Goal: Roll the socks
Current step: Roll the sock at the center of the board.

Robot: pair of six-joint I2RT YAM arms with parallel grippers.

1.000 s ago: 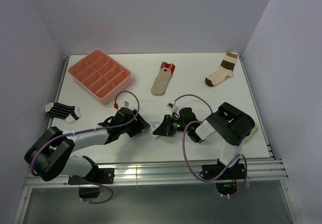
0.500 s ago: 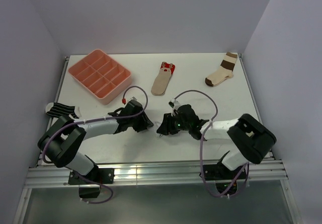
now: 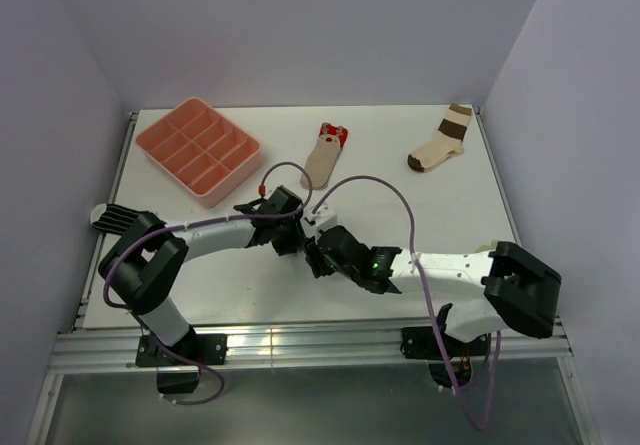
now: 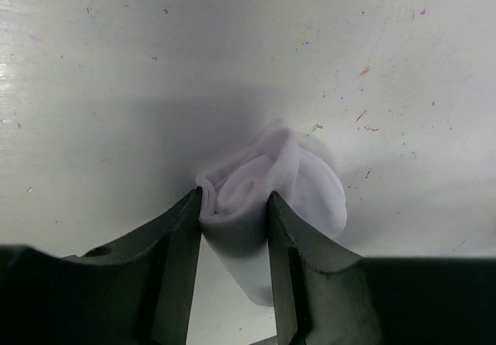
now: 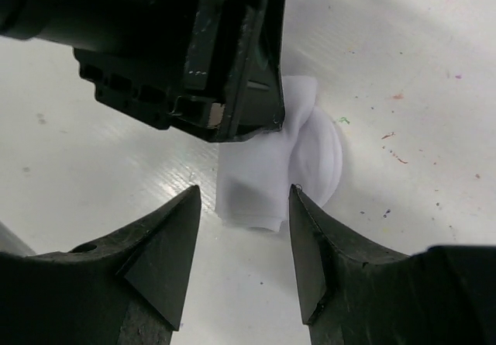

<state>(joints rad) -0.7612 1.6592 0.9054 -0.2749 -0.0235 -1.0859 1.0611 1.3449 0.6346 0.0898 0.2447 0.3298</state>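
Your table (image 3: 420,225) carries everything. The left arm (image 3: 200,237) lies low, folded at the elbow and stretched out to the right, past the near right corner of the pink tray (image 3: 236,180). The right arm (image 3: 450,265) lies low too, reaching left until the two wrists meet nose to nose.

Right of the tray, the tan sock (image 3: 324,155) lies flat. Off the tray's near left corner, the striped sock (image 3: 108,215) shows partly behind the left elbow.

The white sock (image 4: 302,182) is a small roll on the table, near and to the right of the tray. Your left gripper (image 4: 235,201) pinches that roll between its fingers. Your right gripper (image 5: 242,198) stands open, with the roll's end in its gap; you cannot tell whether it touches.
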